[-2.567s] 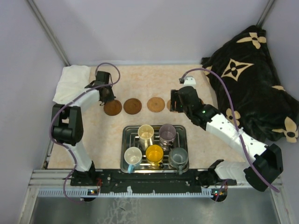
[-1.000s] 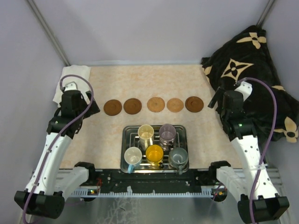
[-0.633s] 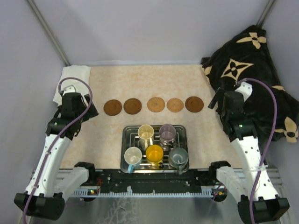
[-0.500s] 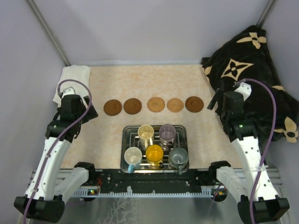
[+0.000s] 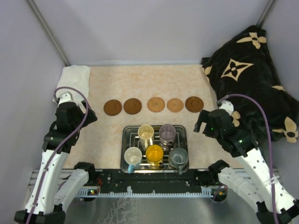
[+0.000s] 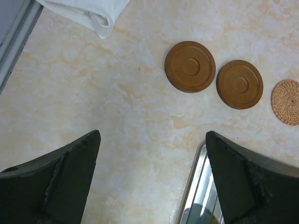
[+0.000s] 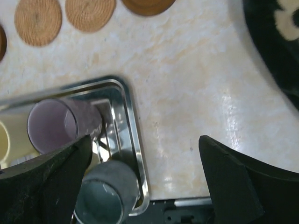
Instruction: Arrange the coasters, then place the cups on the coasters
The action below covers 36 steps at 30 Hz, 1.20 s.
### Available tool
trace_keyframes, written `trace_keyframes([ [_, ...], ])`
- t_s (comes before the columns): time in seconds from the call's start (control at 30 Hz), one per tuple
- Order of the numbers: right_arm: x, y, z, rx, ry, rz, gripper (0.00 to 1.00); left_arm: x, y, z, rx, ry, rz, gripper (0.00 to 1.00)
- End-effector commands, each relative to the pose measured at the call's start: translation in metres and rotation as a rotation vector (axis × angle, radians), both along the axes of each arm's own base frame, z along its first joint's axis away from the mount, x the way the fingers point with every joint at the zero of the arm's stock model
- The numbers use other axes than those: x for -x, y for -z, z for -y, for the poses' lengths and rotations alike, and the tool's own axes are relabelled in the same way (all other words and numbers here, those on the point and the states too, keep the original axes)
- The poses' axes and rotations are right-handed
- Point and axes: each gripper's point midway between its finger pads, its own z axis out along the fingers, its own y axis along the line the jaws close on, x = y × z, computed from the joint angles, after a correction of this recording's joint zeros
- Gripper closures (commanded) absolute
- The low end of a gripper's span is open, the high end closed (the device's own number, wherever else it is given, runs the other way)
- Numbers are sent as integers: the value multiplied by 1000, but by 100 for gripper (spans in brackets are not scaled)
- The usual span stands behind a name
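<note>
Several round brown coasters lie in a row across the table, from the dark left one to the dark right one. The cups stand in a steel tray: cream, purple, light blue, yellow and grey. My left gripper hovers open over bare table left of the tray, nothing between its fingers. My right gripper is open above the tray's right rim, with the purple cup and grey cup by its left finger.
A white cloth lies at the far left corner. A black patterned blanket covers the right side, close behind my right arm. The tray sits near the front edge between the arm bases.
My right arm has swung down and left from beside the blanket toward the tray's right side. My left arm has drawn back a little toward the near edge. Both grippers have opened wider.
</note>
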Motion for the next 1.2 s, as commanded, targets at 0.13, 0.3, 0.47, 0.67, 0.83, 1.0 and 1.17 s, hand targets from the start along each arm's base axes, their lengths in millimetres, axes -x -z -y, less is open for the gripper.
trace_keyframes([
  [0.13,-11,-9,-41,-26,-45,32,1,-3,-6,8,29,44,59,0],
  [0.3,-37,-28,-94,-239,-175,176,1,1,-14,2,18,15,70,0],
  [0.47,-49,-22,-93,-143,-184,156,7,2,-18,2,29,7,101,0],
  [0.67,-51,11,-90,-40,-193,46,12,0,-10,4,30,13,78,0],
  [0.83,-45,38,-96,-46,-201,-31,18,0,-6,4,28,16,71,0],
  [1.0,-43,49,-104,-39,-223,-59,24,-2,-4,6,35,21,70,0],
  [1.17,-37,64,-117,9,-273,-102,29,-2,-1,7,48,22,66,0],
])
